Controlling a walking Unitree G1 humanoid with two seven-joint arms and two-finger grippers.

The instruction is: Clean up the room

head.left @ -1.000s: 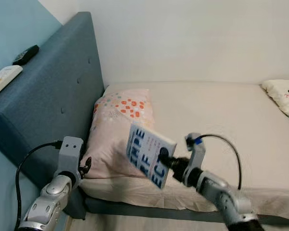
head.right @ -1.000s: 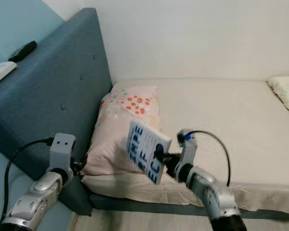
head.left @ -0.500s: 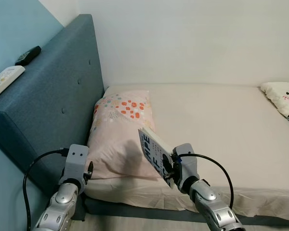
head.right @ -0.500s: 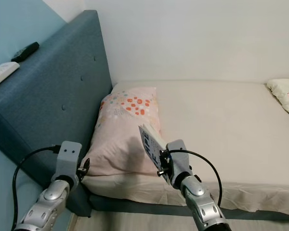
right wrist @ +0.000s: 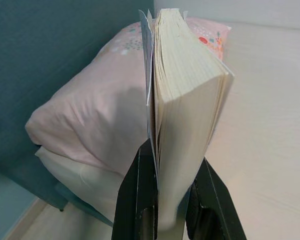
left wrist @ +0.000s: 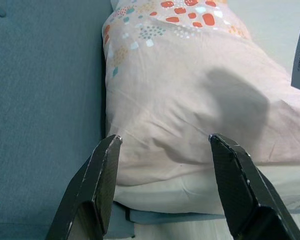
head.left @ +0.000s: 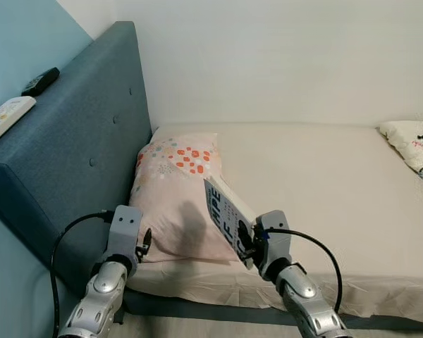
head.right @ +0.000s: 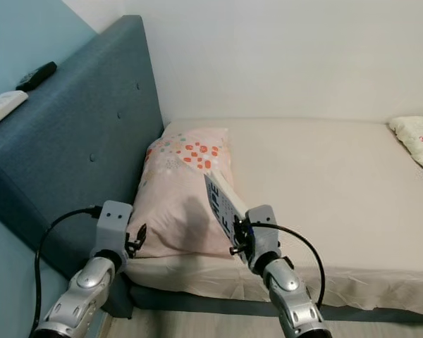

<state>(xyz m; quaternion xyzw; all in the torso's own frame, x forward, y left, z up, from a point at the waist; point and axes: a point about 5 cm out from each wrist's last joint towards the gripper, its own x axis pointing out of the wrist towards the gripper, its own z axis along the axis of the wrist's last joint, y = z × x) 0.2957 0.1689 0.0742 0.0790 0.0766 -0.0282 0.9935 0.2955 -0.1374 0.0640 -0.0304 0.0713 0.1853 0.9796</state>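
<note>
Right wrist view puts us edge-on to a thick paperback book (right wrist: 182, 100), cream pages fanned slightly, white cover with big blue letters, and the right tool (right wrist: 172, 197) is clamped on its lower edge. It's held tilted in the air over the near edge of the beige bed (head.left: 324, 169), just beside the pink spotted pillow (head.left: 176, 190). Right arm reaches up from below. Left tool (left wrist: 162, 185) hangs with fingers spread wide, pointed at the pillow by the blue padded headboard (head.left: 70, 148).
</note>
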